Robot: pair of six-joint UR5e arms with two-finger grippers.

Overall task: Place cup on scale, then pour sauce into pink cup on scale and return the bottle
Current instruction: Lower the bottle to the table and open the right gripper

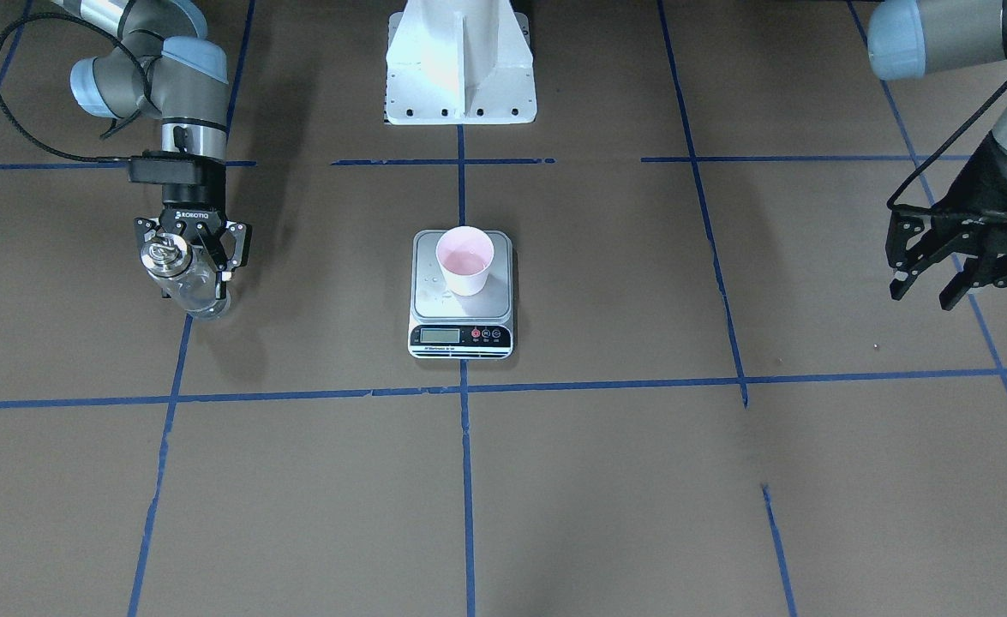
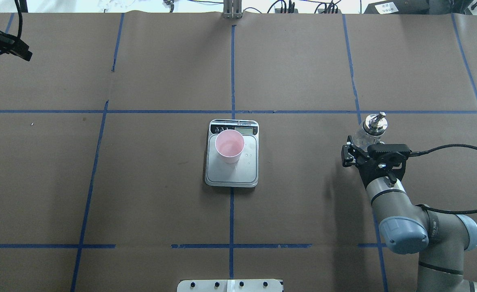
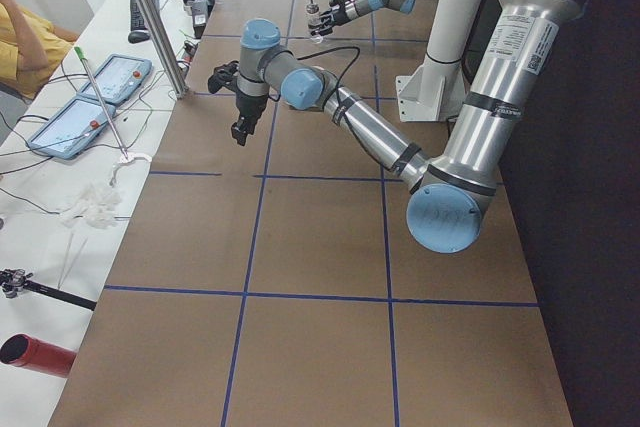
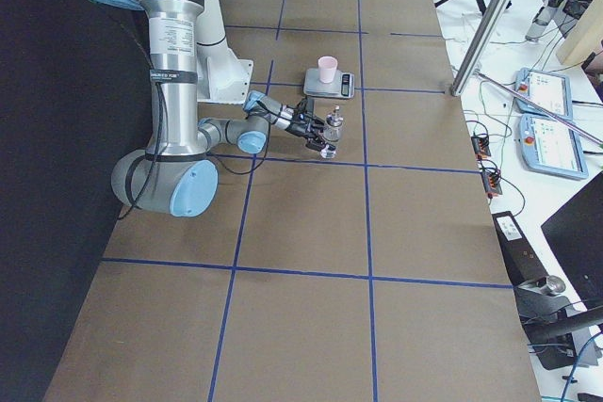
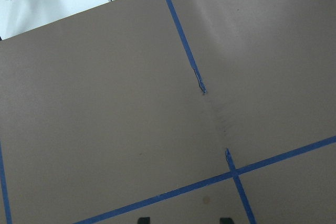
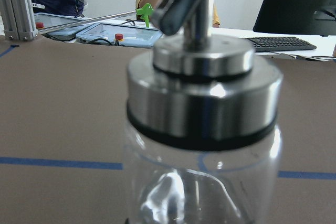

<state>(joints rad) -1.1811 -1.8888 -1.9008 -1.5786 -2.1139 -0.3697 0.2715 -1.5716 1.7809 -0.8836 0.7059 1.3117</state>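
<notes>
The pale pink cup (image 1: 465, 261) stands upright on the scale's steel plate (image 1: 434, 296) at the table's middle, seen also in the overhead view (image 2: 229, 146). Small drops lie on the plate beside it. My right gripper (image 1: 196, 283) is shut on the clear glass bottle (image 1: 184, 278), which is upright, off to the scale's side; its silver pourer cap (image 6: 202, 93) fills the right wrist view. I cannot tell whether its base touches the table. My left gripper (image 1: 927, 287) is open and empty, high over the table's other end; its fingertips (image 5: 226, 220) stand apart.
The white robot base (image 1: 460, 68) stands behind the scale. Blue tape lines (image 2: 232, 73) grid the brown table. Tablets (image 4: 542, 91), cables and an aluminium post (image 4: 485, 25) lie on the operators' side beyond the table's edge.
</notes>
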